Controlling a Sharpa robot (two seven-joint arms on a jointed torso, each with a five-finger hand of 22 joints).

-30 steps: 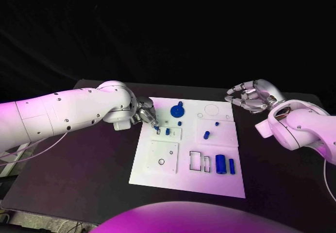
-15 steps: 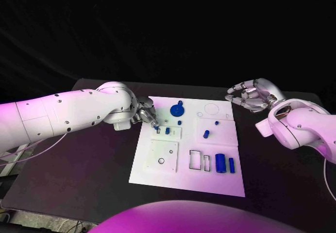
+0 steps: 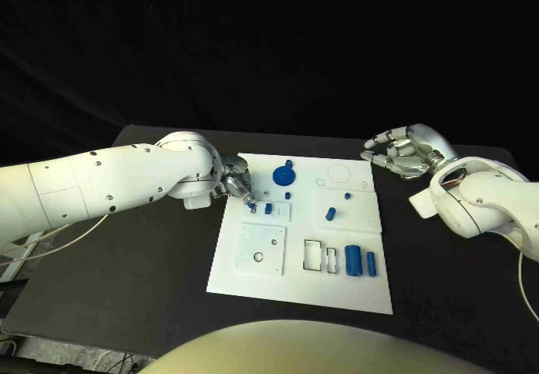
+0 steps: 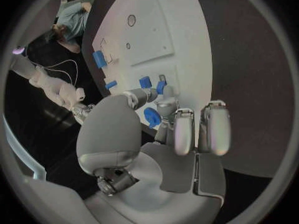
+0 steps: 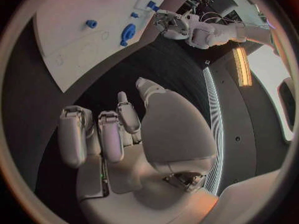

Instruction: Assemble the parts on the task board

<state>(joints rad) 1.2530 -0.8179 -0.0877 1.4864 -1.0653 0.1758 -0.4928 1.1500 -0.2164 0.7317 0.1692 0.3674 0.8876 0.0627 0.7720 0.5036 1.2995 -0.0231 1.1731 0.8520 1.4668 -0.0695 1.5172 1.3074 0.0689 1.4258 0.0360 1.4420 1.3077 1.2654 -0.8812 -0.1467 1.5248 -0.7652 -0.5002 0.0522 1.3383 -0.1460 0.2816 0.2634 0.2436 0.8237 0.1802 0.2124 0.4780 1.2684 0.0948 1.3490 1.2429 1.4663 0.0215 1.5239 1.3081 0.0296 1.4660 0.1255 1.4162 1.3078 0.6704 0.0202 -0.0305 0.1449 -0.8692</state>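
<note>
task board (image 3: pixel 301 290) white, centre of black worktop (image 3: pixel 135 273) | near end: two blue cylinders (image 3: pixel 354 261) at 5 o'clock | left hand (image 3: pixel 235 185) at board's 10 o'clock edge, fingers (image 4: pixel 167 104) pinching small blue part (image 3: pixel 251 207) | blue disc (image 3: pixel 284 177) at 12 | right hand (image 3: pixel 404 153) off board at 2 o'clock, fingers curled, holding nothing

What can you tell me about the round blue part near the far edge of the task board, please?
The round blue part is a flat disc that looks like matt plastic, with a small knob sticking out of its far side. It lies on the white task board, near its far edge and towards the robot's left. Nothing touches it: the left hand is beside it, at a smaller blue piece, and the right hand hangs off the board's far right corner. The left wrist view shows it too, partly behind the fingers.
</note>
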